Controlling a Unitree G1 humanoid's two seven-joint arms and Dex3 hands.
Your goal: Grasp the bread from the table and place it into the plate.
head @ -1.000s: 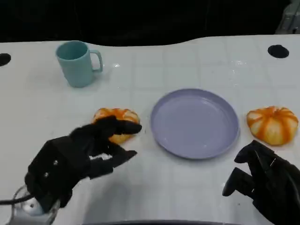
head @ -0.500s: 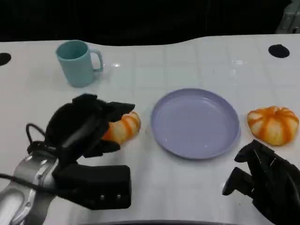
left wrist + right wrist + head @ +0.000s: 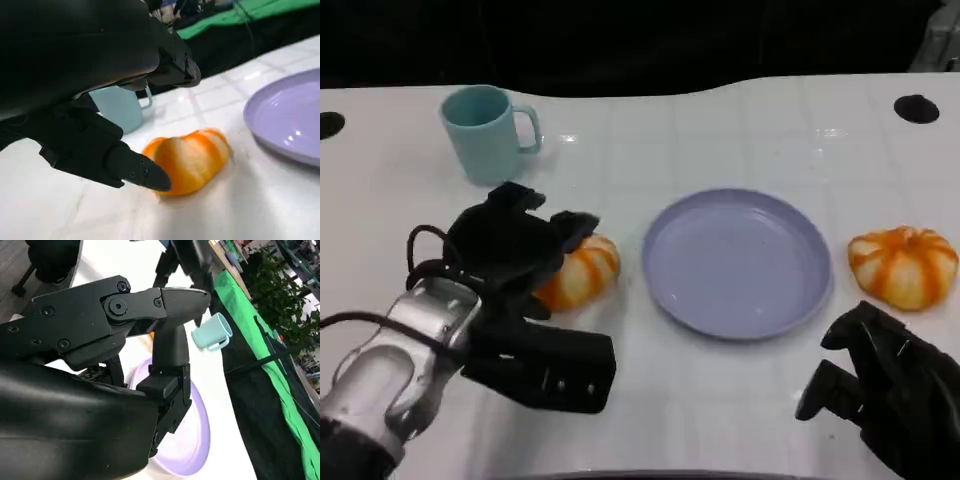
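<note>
An orange-and-white striped bread (image 3: 585,273) lies on the white table just left of the lilac plate (image 3: 735,325). My left hand (image 3: 515,250) sits over its left part, fingers spread around it. In the left wrist view one fingertip (image 3: 142,172) touches the bread (image 3: 192,157) low on its side while another finger (image 3: 172,67) hovers above it, and the bread still rests on the table beside the plate (image 3: 280,120). A second striped bread (image 3: 903,265) lies right of the plate. My right hand (image 3: 885,390) rests near the front right edge, holding nothing.
A teal mug (image 3: 485,133) stands at the back left, behind my left hand, and appears again as the mug (image 3: 120,107) and the mug (image 3: 212,332) in the wrist views. The table's dark far edge runs along the back. Bare table lies between the plate and the front edge.
My left hand has moved forward and turned over the bread, its fingers now around it; the bread has turned slightly in place. My right hand has not moved.
</note>
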